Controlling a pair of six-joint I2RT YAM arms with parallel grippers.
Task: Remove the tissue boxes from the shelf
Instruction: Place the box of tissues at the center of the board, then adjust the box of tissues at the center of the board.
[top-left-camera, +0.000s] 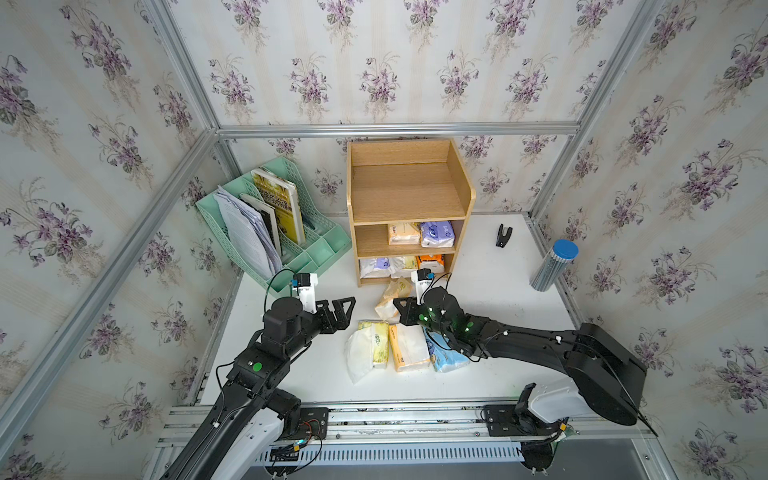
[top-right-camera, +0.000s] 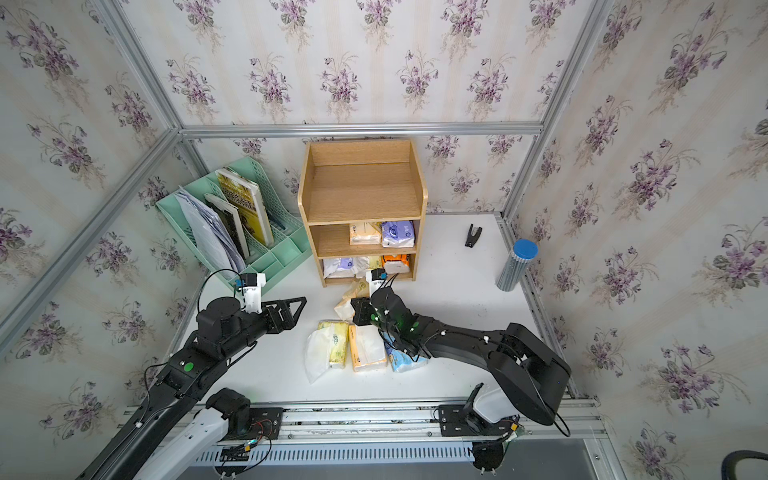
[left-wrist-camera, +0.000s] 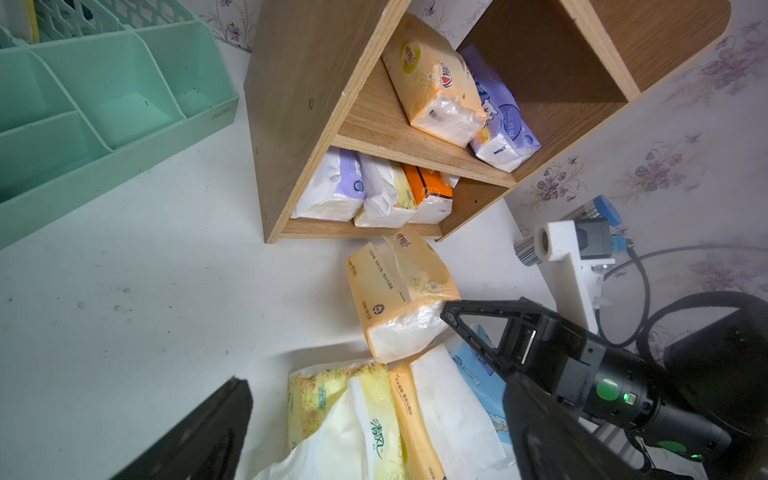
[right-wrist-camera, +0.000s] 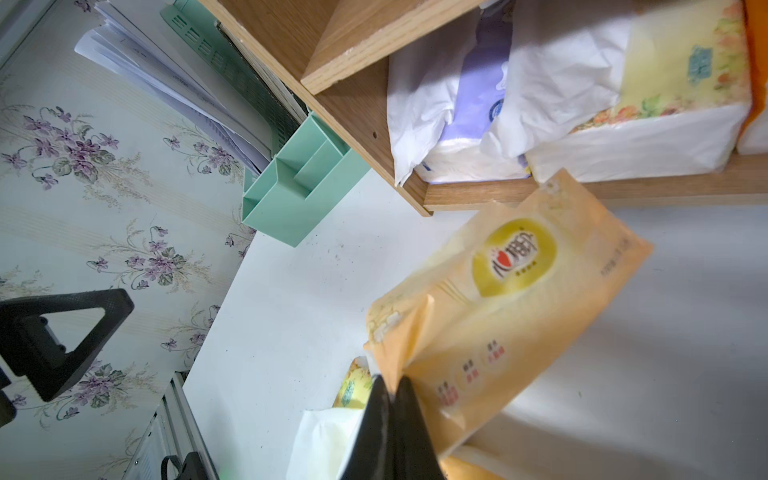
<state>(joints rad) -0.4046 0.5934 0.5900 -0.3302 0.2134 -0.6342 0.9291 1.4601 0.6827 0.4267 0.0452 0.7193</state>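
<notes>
Right wrist view: right gripper (right-wrist-camera: 392, 397) closed on the wrapper edge of a pale orange tissue pack (right-wrist-camera: 515, 291), tilted just before the shelf (right-wrist-camera: 478, 195). In a top view, five packs (top-left-camera: 436, 234) occupy its two lower tiers; three packs (top-left-camera: 409, 347) lie on the table (top-left-camera: 498, 299). Left gripper (top-left-camera: 349, 312) open, empty.

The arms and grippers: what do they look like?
Both arms, left arm and right arm, are black with white base segments, green round marks and thin black cables. The left gripper and right gripper have black triangular openwork fingers. Each wrist carries a white camera mount with a blue part.
</notes>
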